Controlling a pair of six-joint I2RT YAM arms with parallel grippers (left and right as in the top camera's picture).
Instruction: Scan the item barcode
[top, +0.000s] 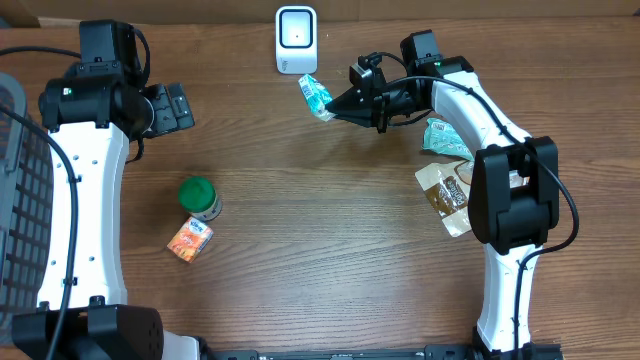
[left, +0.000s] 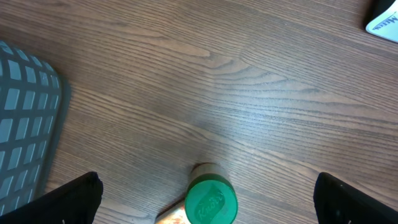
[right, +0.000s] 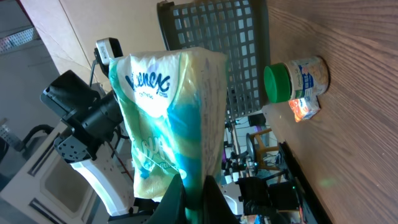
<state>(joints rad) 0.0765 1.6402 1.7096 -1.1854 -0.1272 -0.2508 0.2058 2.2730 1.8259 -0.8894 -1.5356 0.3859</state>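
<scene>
Where the overhead view gives the tissue pack (top: 316, 96) only as a small teal-and-white bundle just beside the scanner (top: 296, 38), at its lower right, the right wrist view shows its blue brand lettering.

Right fingers (right: 186, 202): clenched on one end of the pack, held off the counter (top: 320, 250).
Left fingers (left: 74, 199): spread wide, empty, well left of the scanner.

Count:
- Scanner, one.
- Tissue pack, one.
- Green-lidded jar (top: 200, 197), one.
- Orange packet (top: 189, 240), one, touching the jar; both well below-left of the scanner.
- Grey basket (top: 18, 190), one, far left.
- Pouches (top: 445, 165), right of the scanner, partly under the arm, number unclear.
</scene>
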